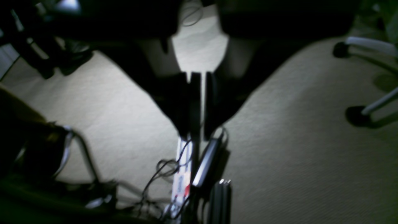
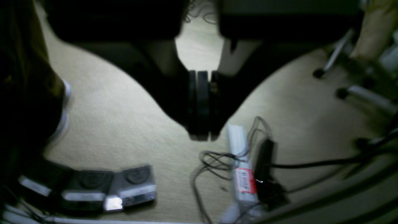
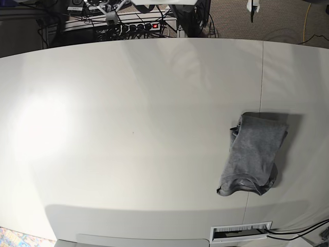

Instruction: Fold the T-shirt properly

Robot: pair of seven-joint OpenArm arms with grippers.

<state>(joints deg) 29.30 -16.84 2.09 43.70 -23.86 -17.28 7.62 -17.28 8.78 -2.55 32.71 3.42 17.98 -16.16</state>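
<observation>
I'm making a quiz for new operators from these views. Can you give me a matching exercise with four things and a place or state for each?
Things:
1. T-shirt
2. left gripper
3. red-lit power strip
4. foot pedals

Places or states:
A. on the carpet, seen from the right wrist
B. bundled on the white table, on the base view's right
C. on the floor beyond the table's far edge
D. shut, holding nothing, over the carpet

Pairs: 1-B, 2-D, 3-C, 4-A

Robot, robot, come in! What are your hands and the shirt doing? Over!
Left gripper shut, empty, off the table. Right gripper shut, empty, also off. T-shirt lies bunched, roughly folded, on the white table. Nothing blocking it.
</observation>
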